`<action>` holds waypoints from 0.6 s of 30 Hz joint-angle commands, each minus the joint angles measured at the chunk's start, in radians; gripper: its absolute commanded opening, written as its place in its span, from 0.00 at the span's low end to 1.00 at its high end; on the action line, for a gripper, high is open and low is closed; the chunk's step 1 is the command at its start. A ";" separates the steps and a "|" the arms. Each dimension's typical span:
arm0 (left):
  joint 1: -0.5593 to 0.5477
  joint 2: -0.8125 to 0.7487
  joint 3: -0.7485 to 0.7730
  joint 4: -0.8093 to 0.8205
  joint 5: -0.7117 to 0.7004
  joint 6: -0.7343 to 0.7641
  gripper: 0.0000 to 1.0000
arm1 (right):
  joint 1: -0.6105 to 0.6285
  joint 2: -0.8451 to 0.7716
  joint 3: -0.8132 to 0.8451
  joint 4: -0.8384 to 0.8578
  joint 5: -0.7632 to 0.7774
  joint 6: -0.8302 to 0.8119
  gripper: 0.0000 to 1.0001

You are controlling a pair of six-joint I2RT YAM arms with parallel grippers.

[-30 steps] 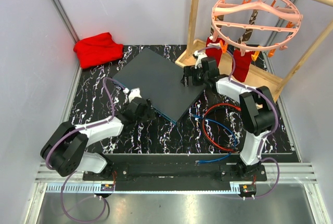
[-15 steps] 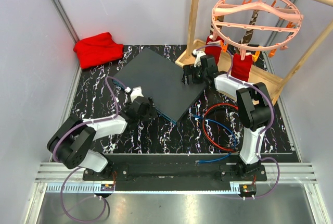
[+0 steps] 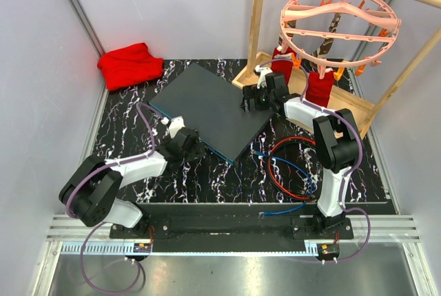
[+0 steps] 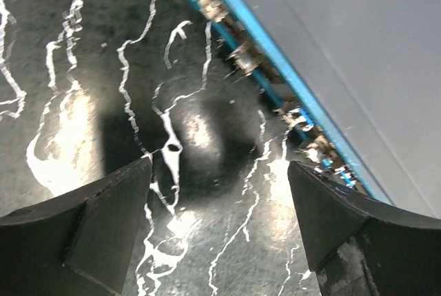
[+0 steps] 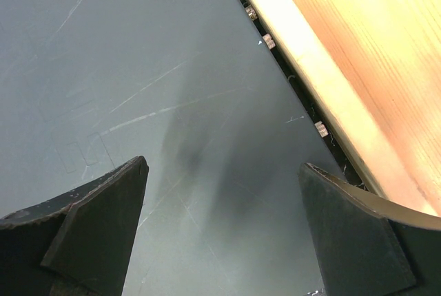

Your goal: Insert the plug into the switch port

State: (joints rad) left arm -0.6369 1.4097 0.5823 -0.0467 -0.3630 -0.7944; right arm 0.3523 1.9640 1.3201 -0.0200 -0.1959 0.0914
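Switch askew, left hand wide beside its teal edge, right hand wide over its far edge

scratched dark grey top of the switch filling most of the view, wooden tray just beside its right edge, right tool spread wide above the switch, nothing between its fingers

left gripper jaws apart, right gripper jaws apart

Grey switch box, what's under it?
The switch lies on the black marbled tabletop, which shows beside it. Anything beneath the box itself is covered by its body and cannot be seen.
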 commanded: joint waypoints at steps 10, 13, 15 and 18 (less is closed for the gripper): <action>-0.012 0.175 0.129 -0.088 0.009 -0.011 0.87 | -0.010 0.030 0.021 -0.061 -0.005 -0.009 1.00; -0.017 0.196 0.152 -0.096 0.009 -0.012 0.87 | -0.012 0.026 0.021 -0.060 -0.010 -0.005 1.00; -0.018 0.199 0.156 -0.107 0.007 -0.017 0.87 | -0.012 0.027 0.019 -0.060 -0.014 -0.005 1.00; -0.018 0.184 0.148 -0.098 0.010 -0.031 0.87 | -0.012 0.026 0.019 -0.061 -0.022 -0.005 1.00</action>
State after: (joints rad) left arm -0.6434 1.5249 0.7361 -0.1905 -0.3714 -0.7948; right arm 0.3508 1.9648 1.3220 -0.0231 -0.2035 0.0898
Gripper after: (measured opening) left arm 0.873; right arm 0.993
